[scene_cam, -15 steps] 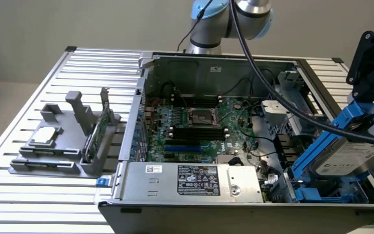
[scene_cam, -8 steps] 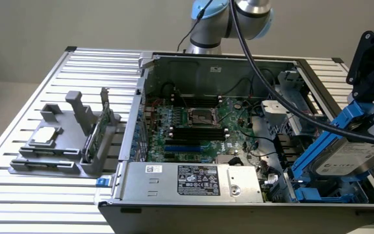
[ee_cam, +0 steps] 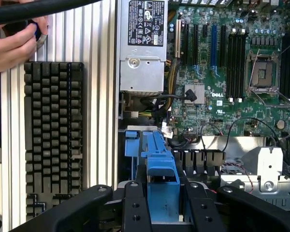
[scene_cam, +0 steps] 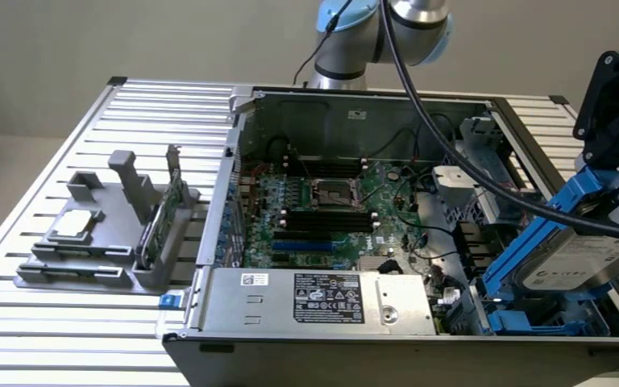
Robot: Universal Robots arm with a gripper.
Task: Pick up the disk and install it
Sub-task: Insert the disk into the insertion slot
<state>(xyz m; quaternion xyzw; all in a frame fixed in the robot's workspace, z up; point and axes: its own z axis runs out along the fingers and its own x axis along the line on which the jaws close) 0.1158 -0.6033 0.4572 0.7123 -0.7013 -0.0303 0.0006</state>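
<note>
In the exterior view, we see an open computer case (scene_cam: 342, 121) lying on a desk (scene_cam: 73, 339) made of metal slats. Inside the case there is a green motherboard (scene_cam: 321, 210) in the middle. A silver power supply (scene_cam: 321, 298) with a black and white label sits along the near wall. At the exterior view's right, the black pincer (scene_cam: 608, 197) is clamped on the disk (scene_cam: 573, 258). The disk is up in the air and tilted, just above the case's near right corner. Under it are blue plastic parts of the drive bay (scene_cam: 525, 322). On the exterior view's left, outside the case, stands a grey holder (scene_cam: 94, 266). It holds a small silver chip (scene_cam: 76, 226) lying flat and a green card (scene_cam: 157, 226) standing on its edge.

In the wrist view, we see the pincer (ee_cam: 164, 208) with its two black fingers (ee_cam: 137, 208) pressed on the blue rail of the disk (ee_cam: 162, 179). Past the disk we see the power supply (ee_cam: 141, 48) and the motherboard (ee_cam: 232, 63) inside the case. Beside the case, a black keyboard (ee_cam: 53, 140) lies on the desk (ee_cam: 96, 48). A person's hand (ee_cam: 14, 43) is near one end of the keyboard.
</note>
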